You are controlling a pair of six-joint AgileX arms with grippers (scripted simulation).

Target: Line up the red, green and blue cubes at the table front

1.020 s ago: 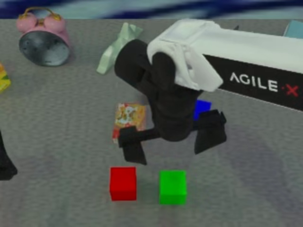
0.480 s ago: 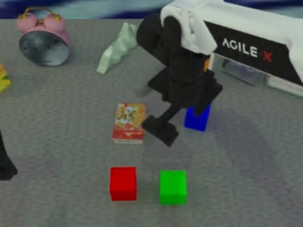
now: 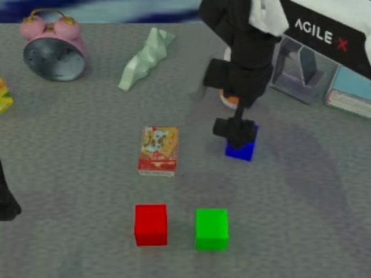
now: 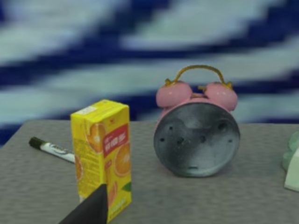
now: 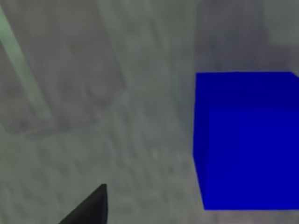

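The red cube (image 3: 151,224) and the green cube (image 3: 211,229) sit side by side near the table (image 3: 81,174) front, a small gap between them. The blue cube (image 3: 241,152) lies farther back, right of centre. My right gripper (image 3: 235,132) hangs open directly over the blue cube, covering its far part. In the right wrist view the blue cube (image 5: 247,140) fills the side of the picture opposite one dark fingertip (image 5: 96,205), with bare table between. My left gripper (image 3: 7,205) is parked at the table's left edge, open and holding nothing.
A printed card box (image 3: 157,150) lies left of the blue cube. At the back stand a pink alarm clock (image 3: 53,46), a pale green crumpled shape (image 3: 145,58), a clear stand (image 3: 301,72) and a book (image 3: 348,95). A juice carton (image 4: 100,158) and a marker (image 4: 51,149) are at the far left.
My right arm has swung back and to the right, from above the red and green cubes to over the blue cube, its gripper turning on the way. The cubes have not moved.
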